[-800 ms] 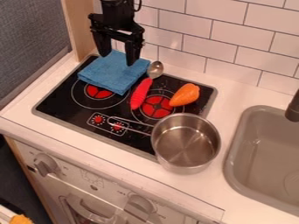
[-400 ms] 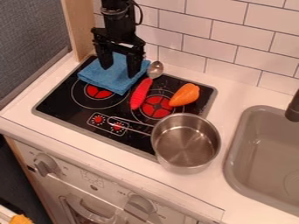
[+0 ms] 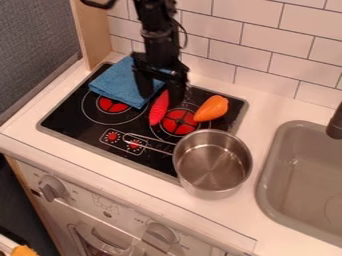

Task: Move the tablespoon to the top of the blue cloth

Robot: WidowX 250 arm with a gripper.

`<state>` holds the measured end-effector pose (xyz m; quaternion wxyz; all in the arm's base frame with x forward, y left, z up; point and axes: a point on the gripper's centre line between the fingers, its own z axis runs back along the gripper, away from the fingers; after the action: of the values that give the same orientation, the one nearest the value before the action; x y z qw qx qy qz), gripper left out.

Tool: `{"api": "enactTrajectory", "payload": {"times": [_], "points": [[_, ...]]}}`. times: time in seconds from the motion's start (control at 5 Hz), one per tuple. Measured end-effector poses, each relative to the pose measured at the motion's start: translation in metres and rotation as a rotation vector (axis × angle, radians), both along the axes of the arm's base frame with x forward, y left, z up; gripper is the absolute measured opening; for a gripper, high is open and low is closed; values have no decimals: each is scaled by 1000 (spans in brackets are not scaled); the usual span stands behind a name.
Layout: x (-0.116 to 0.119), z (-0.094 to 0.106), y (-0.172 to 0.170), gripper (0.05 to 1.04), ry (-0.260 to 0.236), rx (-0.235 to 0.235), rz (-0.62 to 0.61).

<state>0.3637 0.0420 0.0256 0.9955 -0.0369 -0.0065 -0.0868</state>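
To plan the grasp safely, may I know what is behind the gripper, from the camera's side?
Part of the blue cloth and the upper handle of the red tablespoon show behind the gripper. The tablespoon's head cannot be made out; the gripper covers that area.

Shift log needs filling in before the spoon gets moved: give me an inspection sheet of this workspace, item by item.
Surface: black cooktop set in a white counter; no spills seen.
Job's things: red-handled spoon on the cooktop, far end mostly hidden by the gripper; blue cloth beside it, folded.
Clutter: orange pepper close to the spoon; metal pot at the cooktop's near-right corner.
Gripper: open, low over the spoon's far end and the cloth's edge.
Cables: black one looping beside the arm.
Surroundings: tiled wall behind, sink at right.
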Motion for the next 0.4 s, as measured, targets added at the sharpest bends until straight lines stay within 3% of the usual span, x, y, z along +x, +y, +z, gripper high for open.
{"api": "enactTrajectory", "payload": {"times": [0.4], "points": [[0,-13,-15,946,41,-1,-31]]}}
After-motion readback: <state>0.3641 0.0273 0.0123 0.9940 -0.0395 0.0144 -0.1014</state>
